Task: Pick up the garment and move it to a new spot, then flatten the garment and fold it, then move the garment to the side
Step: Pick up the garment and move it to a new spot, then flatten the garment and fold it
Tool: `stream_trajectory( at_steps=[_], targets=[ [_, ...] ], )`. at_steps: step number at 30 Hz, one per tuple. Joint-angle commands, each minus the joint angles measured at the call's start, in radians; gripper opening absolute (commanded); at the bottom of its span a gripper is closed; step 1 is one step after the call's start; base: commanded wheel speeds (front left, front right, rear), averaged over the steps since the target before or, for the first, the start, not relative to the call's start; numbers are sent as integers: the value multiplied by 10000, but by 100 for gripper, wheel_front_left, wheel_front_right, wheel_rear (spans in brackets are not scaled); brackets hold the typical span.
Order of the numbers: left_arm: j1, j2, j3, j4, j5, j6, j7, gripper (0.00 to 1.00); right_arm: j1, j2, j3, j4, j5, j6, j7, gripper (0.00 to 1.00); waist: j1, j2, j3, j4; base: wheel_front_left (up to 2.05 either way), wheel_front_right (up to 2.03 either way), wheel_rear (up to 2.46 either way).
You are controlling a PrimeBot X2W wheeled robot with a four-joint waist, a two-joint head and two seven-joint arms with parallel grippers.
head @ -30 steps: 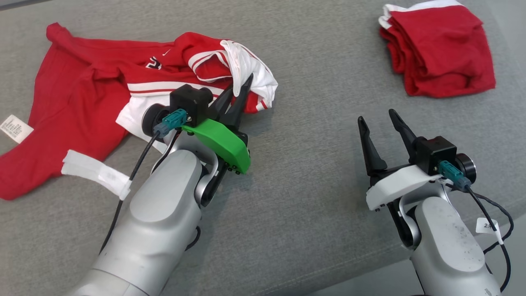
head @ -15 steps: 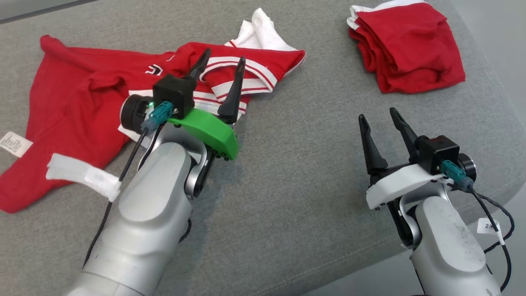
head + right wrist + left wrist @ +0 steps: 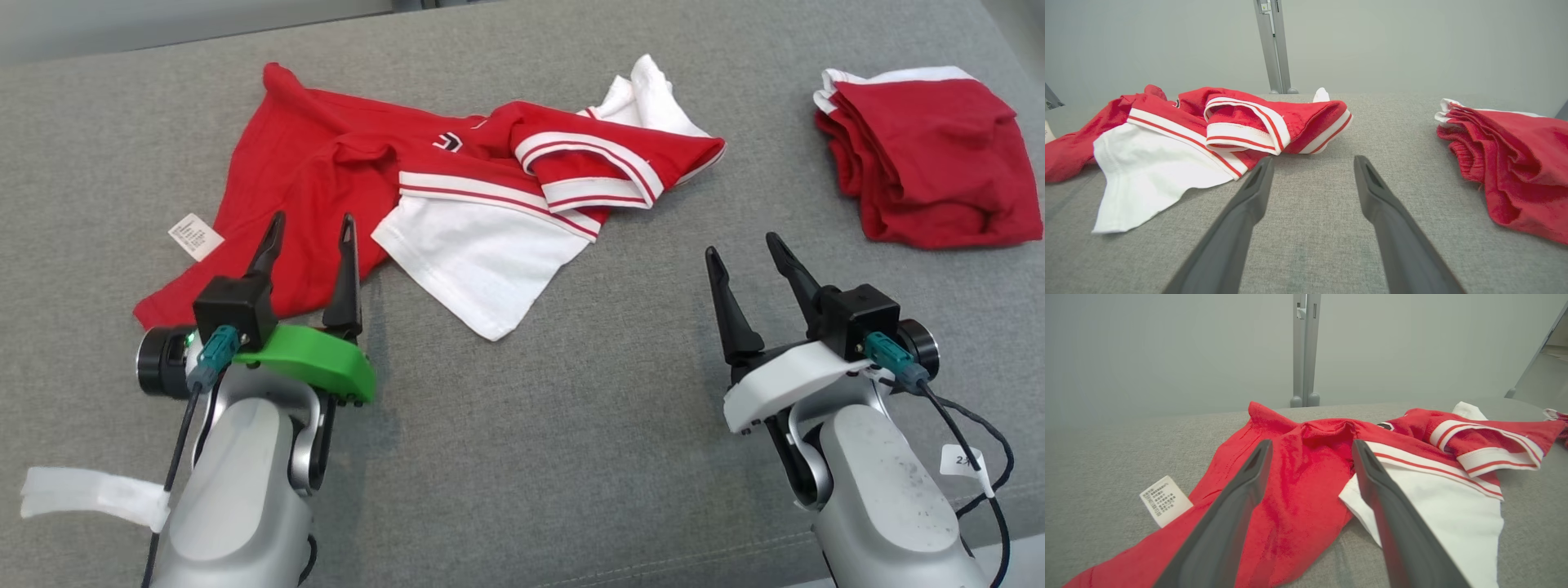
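The garment [image 3: 326, 163] lies crosswise just ahead of the wide-open, empty left gripper [image 3: 313, 219], nearer than the wide-open right gripper [image 3: 741, 245].

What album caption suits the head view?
Open left claw and open right claw face a crumpled red-and-white jersey on grey fabric; folded red garment at right.

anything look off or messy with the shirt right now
The red and white shirt lies rumpled, not flat: a striped section is doubled over its middle, and its care label sticks out at the left edge. No damage visible.
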Motion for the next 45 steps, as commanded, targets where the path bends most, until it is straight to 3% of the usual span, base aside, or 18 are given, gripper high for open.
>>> stream_trajectory(
  at_steps=[1, 11, 20, 26, 30, 38, 45],
  targets=[
    [499, 29, 327, -205, 316, 19, 2, 100, 230, -29, 8, 67, -55, -16, -1, 100, 0, 0, -673, 690, 0, 0, 0],
    [2685, 66, 2234, -1178, 1136, 34, 3, 100, 644, -29, 190, 180, 108, -16, -1, 100, 0, 0, -1339, 962, 0, 0, 0],
    [3988, -155, 3263, -1738, 1370, -178, 2, 100, 980, -27, 302, 358, 141, -16, -1, 100, 0, 0, -1573, 1054, 0, 0, 0],
    [3898, -290, 3161, -1806, 1500, -378, 2, 100, 813, -25, 473, 524, 85, -16, 0, 100, 0, 0, -1223, 1601, 0, 0, 0],
    [3461, -334, 2541, -1742, 1332, -441, 2, 100, 512, -35, 726, 707, -34, -16, 0, 100, 0, 0, -863, 2314, 0, 0, 0],
    [3393, -321, 1600, -1655, 558, -135, 2, 100, -65, -139, 1534, 1558, -117, -16, 0, 100, 0, 0, -435, 3709, 0, 0, 0],
    [3602, -328, 1504, -1663, 231, 70, 3, 100, -204, -340, 2051, 2664, -47, -16, -1, 100, 0, 0, -353, 4199, 0, 0, 0]
  ],
)
